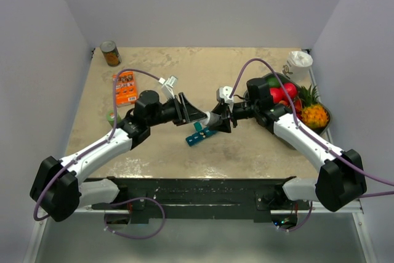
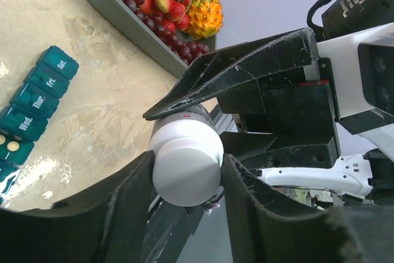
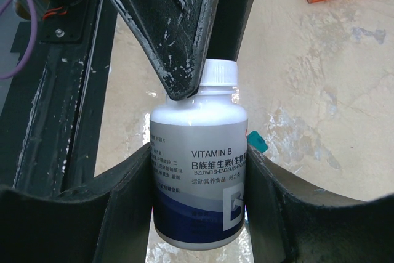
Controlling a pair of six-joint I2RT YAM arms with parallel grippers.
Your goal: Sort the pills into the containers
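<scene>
Right jaws clamped on vitamin bottle (image 3: 198, 177) body, left jaws closed round its cap (image 2: 186, 167), mid-air | containers (image 1: 198, 135) on counter (image 1: 203, 66) beneath | step: uncapping, I judge | next: I'd twist cap off without spilling

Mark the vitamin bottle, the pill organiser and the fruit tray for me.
vitamin bottle (image 3: 200, 170): right wrist view, on the labelled body.
pill organiser (image 2: 36, 101): left wrist view, on the "Thur." lid.
fruit tray (image 2: 132, 24): left wrist view, on its grey outer wall.
</scene>
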